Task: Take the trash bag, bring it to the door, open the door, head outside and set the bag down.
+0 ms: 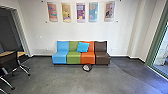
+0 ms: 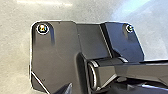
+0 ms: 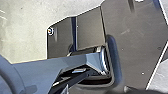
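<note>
Head view: high, facing distant sofa (image 1: 73, 58) — wrist views: down, close over shared plate (image 2: 55, 55).

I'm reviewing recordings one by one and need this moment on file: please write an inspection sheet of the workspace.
surface: grey floor, with bluish glare towards the right
job's things: dark-and-pale bundle, likely the trash bag, on the floor before the orange and brown seats; green-framed glass at right, possibly the door
clutter: blue cushion across the green and orange seatbacks; dark furniture with metal legs at left
grippers: open or shut, cannot tell
cables: nothing seen
surroundings: blue, green, orange and brown seats in a row, five posters on the wall above
</note>
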